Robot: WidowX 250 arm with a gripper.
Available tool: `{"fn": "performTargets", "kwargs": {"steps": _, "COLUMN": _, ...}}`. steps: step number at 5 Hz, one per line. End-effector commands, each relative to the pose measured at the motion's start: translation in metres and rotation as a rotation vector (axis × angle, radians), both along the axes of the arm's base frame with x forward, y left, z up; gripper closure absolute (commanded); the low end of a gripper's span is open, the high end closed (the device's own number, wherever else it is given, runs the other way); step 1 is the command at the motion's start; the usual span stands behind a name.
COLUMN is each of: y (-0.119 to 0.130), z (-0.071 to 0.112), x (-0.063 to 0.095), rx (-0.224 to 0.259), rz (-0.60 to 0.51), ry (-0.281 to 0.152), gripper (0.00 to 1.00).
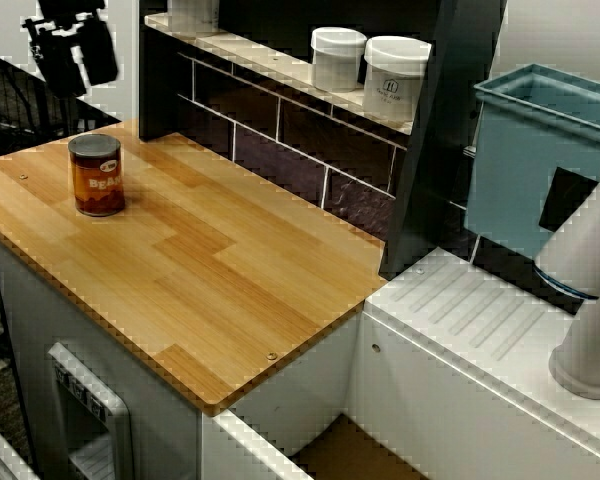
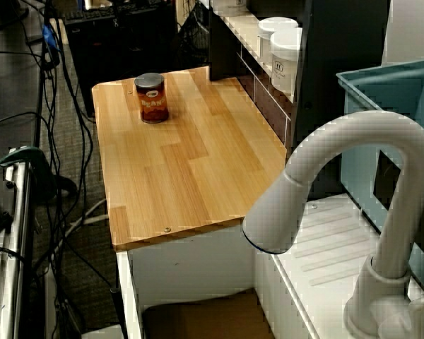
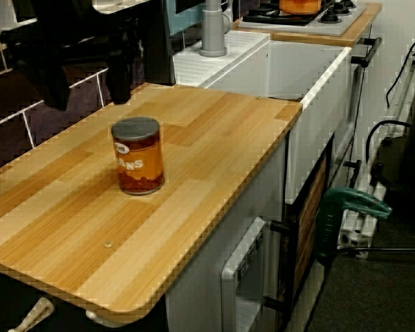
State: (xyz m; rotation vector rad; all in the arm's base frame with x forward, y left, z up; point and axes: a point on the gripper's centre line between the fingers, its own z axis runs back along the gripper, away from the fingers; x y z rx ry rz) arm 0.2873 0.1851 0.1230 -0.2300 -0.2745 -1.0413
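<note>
A brown can with a grey lid stands upright near the far corner of the wooden counter. It also shows in the view over the faucet, as the can, and in the view from the counter's end, as the can. My black gripper hangs in the air above and behind the can, open, with the tiled wall visible between its two fingers. It touches nothing. In the view from above, the gripper sits at the top left, beyond the counter's edge. The view over the faucet does not show it.
Two white jars stand on the shelf above the dark tiled back wall. A teal bin and a white faucet are by the sink's drainboard. A stove with an orange pot lies beyond. Cables and a green clamp are on the floor.
</note>
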Motion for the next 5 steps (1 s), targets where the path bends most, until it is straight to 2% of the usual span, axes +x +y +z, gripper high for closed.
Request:
{"fn": "performTargets", "kwargs": {"steps": 1, "y": 0.047, "z": 0.015, "x": -0.031, "rx": -0.011, "rz": 0.353, "ry": 0.016, "gripper": 0.00}}
{"fn": "performTargets", "kwargs": {"steps": 2, "y": 0.053, "z": 0.007, "x": -0.037, "rx": -0.010, "rz": 0.502, "ry": 0.004, "gripper": 0.00}}
{"fn": "performTargets", "kwargs": {"steps": 3, "y": 0.052, "z": -0.006, "x": -0.035, "rx": -0.029, "rz": 0.593, "ry": 0.017, "gripper": 0.00}}
{"fn": "performTargets", "kwargs": {"steps": 4, "y": 0.042, "z": -0.015, "x": -0.026, "rx": 0.014, "rz": 0.627, "ry": -0.009, "gripper": 0.00}}
{"fn": "performTargets", "kwargs": {"steps": 5, "y": 0.031, "z": -0.023, "x": -0.018, "rx": 0.067, "rz": 0.672, "ry": -0.058, "gripper": 0.00}}
